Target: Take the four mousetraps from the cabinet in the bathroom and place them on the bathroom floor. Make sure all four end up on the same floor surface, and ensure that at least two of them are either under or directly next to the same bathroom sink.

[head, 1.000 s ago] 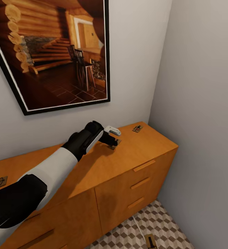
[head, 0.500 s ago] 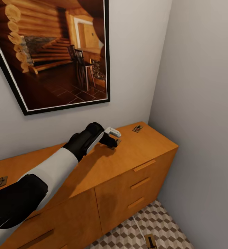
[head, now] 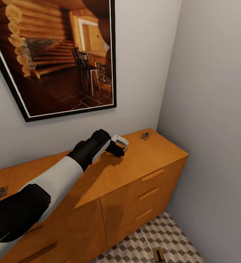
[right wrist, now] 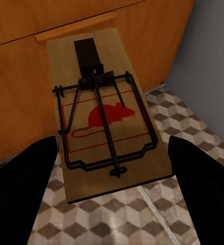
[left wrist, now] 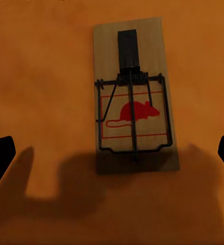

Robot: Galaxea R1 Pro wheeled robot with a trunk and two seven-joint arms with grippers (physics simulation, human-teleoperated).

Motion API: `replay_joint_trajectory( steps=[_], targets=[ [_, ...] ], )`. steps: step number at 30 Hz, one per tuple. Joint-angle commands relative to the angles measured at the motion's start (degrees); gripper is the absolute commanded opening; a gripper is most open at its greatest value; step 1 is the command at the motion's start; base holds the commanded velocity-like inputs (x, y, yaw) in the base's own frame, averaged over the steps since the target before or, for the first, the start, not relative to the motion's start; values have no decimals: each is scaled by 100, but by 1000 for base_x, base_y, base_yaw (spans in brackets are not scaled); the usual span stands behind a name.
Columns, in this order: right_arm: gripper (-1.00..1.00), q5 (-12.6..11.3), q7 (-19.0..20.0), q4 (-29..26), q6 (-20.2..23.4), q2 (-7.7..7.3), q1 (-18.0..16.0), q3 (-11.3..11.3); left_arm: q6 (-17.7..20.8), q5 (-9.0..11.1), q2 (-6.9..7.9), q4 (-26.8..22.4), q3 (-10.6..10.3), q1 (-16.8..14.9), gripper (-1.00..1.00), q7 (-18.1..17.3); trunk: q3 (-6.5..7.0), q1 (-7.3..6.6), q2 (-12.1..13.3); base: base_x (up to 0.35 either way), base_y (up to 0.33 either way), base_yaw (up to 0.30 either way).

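Your left pincer [left wrist: 112,153] is wide over a light, stiff mousetrap [left wrist: 133,97]; grip its long wooden edges, not the wire.

I see a mousetrap on the cabinet top [head: 149,153] under my left tool [head: 121,148], with other small mousetraps [head: 145,136] near the back corner and at the left. The side wall [head: 215,120] closes the right end; the picture frame [head: 61,109] hangs above the back edge.
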Motion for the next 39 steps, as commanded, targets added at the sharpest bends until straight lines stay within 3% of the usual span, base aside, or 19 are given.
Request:
replay_joint_trajectory(
  steps=[1, 39],
  targets=[
    [-100, -6, -47, 3, -10, 2, -3, 47, 19, 17, 2, -2, -11, -6, 100, 0, -5, 0, -3, 0, 0, 0],
    [-100, -5, -47, 4, -10, 4, -3, 47, 19, 17, -8, 0, -40, -6, 100, -9, -5, 0, -3, 0, 0, 0]
  ],
)
